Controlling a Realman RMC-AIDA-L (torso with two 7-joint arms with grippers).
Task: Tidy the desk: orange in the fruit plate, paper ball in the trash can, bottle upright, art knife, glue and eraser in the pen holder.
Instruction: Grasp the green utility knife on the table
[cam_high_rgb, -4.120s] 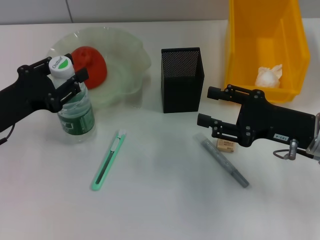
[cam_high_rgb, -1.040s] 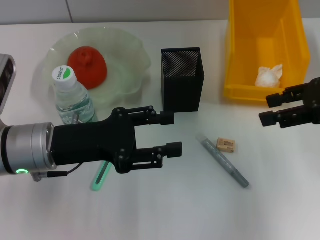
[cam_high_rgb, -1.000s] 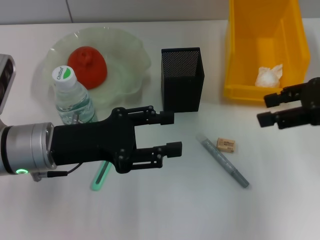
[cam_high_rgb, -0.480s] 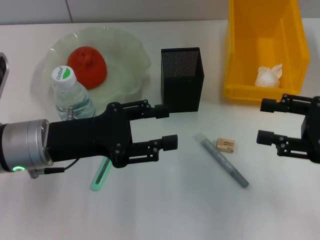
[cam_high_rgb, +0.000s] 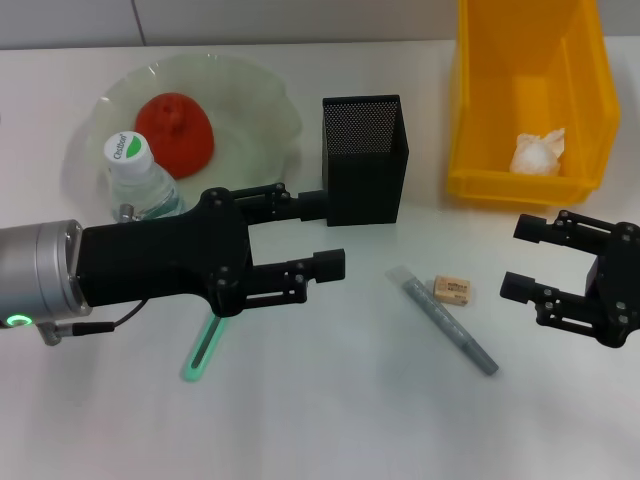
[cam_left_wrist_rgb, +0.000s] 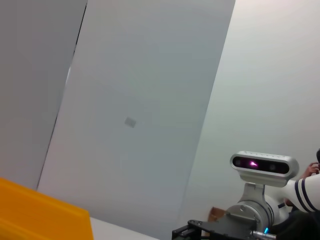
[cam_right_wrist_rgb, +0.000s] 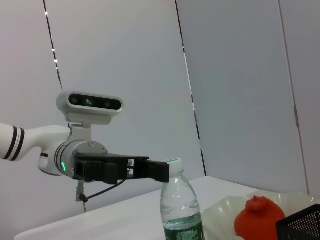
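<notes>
With orange, paper ball and bottle settled, the 3 desk items remain: the left gripper (cam_high_rgb: 315, 232), jaws wide and empty, hangs over the art knife (cam_high_rgb: 205, 349), while the right gripper (cam_high_rgb: 522, 257), also spread empty, must drop onto the eraser (cam_high_rgb: 452, 290).

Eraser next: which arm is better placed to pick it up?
Probably the right. The right gripper hovers open just beside the eraser on that side of the desk. The left gripper, also open, sits farther off, above the art knife, across the glue.

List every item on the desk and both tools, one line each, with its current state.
orange: in the fruit plate
bottle: upright, capped
paper ball: in the trash can
pen holder: upright
art knife: lying flat
glue: lying flat
eraser: on desk
left tool: open, empty
right tool: open, empty
</notes>
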